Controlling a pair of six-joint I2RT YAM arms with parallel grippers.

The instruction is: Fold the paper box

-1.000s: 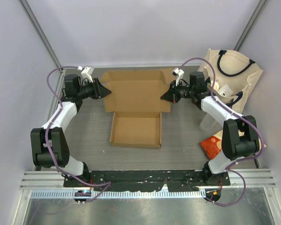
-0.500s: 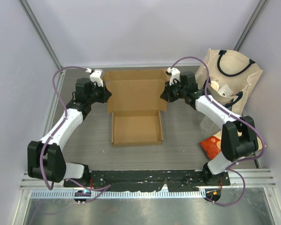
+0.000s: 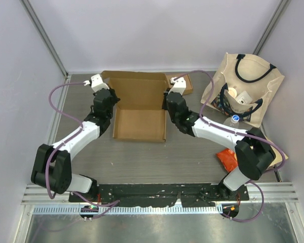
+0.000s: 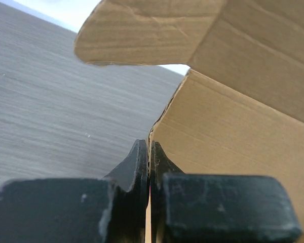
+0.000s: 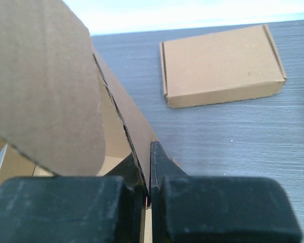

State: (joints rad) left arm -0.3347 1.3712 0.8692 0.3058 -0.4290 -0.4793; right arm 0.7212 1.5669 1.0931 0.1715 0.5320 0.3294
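The brown paper box (image 3: 140, 109) sits at the table's middle back, its tray toward me and its lid panel raised behind it. My left gripper (image 3: 110, 104) is shut on the box's left wall (image 4: 228, 136), the card edge pinched between its fingers (image 4: 137, 162). My right gripper (image 3: 168, 107) is shut on the box's right wall (image 5: 137, 121), with a rounded flap (image 5: 40, 86) hanging close in front of the camera. Both grippers hold the box at the fold between tray and lid.
A small finished cardboard box (image 3: 181, 84) lies just behind the right gripper; it also shows in the right wrist view (image 5: 220, 66). A cream tote bag (image 3: 245, 86) stands at the back right. A red packet (image 3: 227, 158) lies near the right arm's elbow.
Both grippers moved away from me, closing on the box's side walls. The lid panel has risen further, and the box has shifted left. The small box behind has come into view.
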